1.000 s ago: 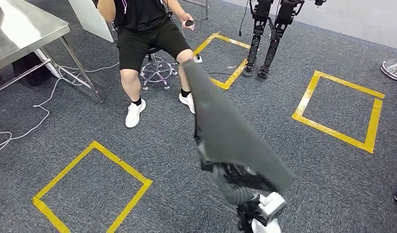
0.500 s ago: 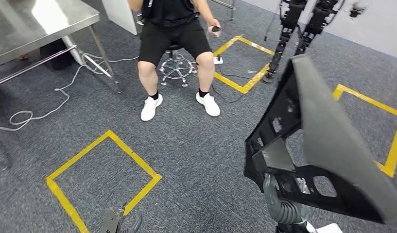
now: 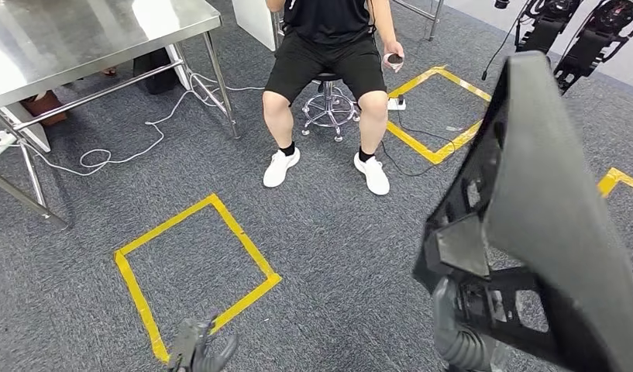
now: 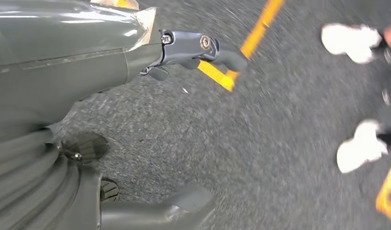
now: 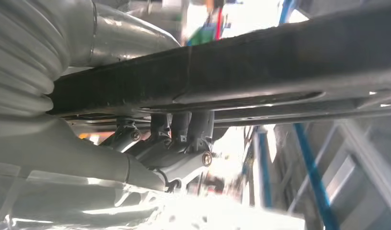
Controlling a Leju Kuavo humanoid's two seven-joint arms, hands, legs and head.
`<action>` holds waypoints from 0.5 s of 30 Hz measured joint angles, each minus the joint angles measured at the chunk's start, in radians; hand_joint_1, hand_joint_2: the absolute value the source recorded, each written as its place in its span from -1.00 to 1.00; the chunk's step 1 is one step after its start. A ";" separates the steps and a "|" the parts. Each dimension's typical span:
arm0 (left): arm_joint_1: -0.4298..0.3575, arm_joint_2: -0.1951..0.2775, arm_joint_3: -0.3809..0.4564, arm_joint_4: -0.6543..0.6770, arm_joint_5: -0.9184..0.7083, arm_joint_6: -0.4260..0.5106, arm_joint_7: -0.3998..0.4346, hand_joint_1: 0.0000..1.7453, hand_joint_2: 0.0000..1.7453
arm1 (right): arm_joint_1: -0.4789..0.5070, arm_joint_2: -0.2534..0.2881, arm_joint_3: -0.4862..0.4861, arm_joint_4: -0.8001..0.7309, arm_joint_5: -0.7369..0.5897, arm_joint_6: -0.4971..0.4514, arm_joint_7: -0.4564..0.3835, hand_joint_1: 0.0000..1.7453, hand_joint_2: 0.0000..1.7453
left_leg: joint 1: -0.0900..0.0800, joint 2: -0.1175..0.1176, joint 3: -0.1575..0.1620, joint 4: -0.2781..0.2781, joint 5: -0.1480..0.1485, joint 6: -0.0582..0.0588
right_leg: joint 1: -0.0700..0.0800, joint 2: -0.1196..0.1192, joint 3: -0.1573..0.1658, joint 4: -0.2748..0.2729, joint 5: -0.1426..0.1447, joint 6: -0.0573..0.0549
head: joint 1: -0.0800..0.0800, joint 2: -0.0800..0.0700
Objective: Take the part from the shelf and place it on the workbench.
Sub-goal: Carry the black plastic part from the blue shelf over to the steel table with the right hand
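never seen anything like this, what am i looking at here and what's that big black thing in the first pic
These are three cameras on one walking humanoid robot, all taken at the same moment.

The head view looks forward and down from high on the robot's body. The big black thing is the part it is carrying, a dark moulded panel with cut-outs, held up by its right hand. Its left hand hangs low with nothing in it.

The other two cameras sit at the wrists. The left wrist view shows that free hand over grey carpet marked with yellow tape. The right wrist view shows the fingers wrapped around the part's edge.

Ahead, a person sits on a stool, and a steel workbench stands at the upper left, where the part should go.
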 joint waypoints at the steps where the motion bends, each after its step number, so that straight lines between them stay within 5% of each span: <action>1: 0.009 0.010 0.015 -0.008 0.026 -0.003 0.000 -1.00 1.00 | -0.012 -0.008 0.028 0.013 -0.006 0.001 0.001 1.00 1.00 | 0.000 0.025 -0.013 0.031 -0.017 -0.003 | 0.000 -0.009 0.002 -0.001 0.000 -0.006 | -0.004 0.000; 4: 0.061 0.034 0.070 -0.061 0.099 0.005 -0.001 -1.00 1.00 | -0.058 -0.023 0.097 0.090 -0.035 0.051 -0.003 1.00 1.00 | -0.001 0.085 -0.098 0.200 -0.093 -0.008 | 0.013 -0.038 0.004 -0.002 -0.004 -0.019 | -0.011 0.000; 6: 0.107 0.044 0.111 -0.100 0.129 0.013 -0.001 -1.00 1.00 | -0.104 -0.027 0.133 0.150 -0.054 0.094 -0.004 1.00 1.00 | -0.003 0.092 -0.123 0.238 -0.092 -0.002 | 0.021 -0.057 0.005 -0.002 -0.007 -0.025 | -0.012 0.000; 9: 0.153 0.055 0.164 -0.150 0.156 -0.003 -0.001 -1.00 1.00 | -0.168 -0.027 0.173 0.218 -0.074 0.124 -0.003 1.00 1.00 | -0.018 0.124 -0.047 0.083 -0.013 0.027 | 0.034 -0.093 0.011 -0.002 -0.014 -0.031 | -0.012 0.000; 11: 0.172 0.058 0.193 -0.179 0.169 -0.021 -0.002 -1.00 1.00 | -0.199 -0.027 0.189 0.251 -0.080 0.128 -0.002 1.00 1.00 | -0.031 0.149 -0.012 0.011 0.007 0.041 | 0.040 -0.116 0.013 -0.002 -0.018 -0.029 | -0.009 0.000; 13: 0.192 0.060 0.220 -0.200 0.175 -0.033 -0.002 -1.00 1.00 | -0.215 -0.028 0.201 0.272 -0.085 0.128 -0.002 1.00 1.00 | -0.038 0.140 -0.009 -0.005 0.009 0.047 | 0.041 -0.137 0.018 -0.007 -0.021 -0.023 | -0.009 0.000; 15: 0.211 0.062 0.240 -0.213 0.179 -0.038 -0.002 -1.00 1.00 | -0.222 -0.029 0.209 0.285 -0.091 0.127 -0.003 1.00 1.00 | -0.030 0.120 0.004 -0.026 0.021 0.051 | 0.042 -0.128 0.017 0.003 -0.032 -0.017 | -0.010 0.000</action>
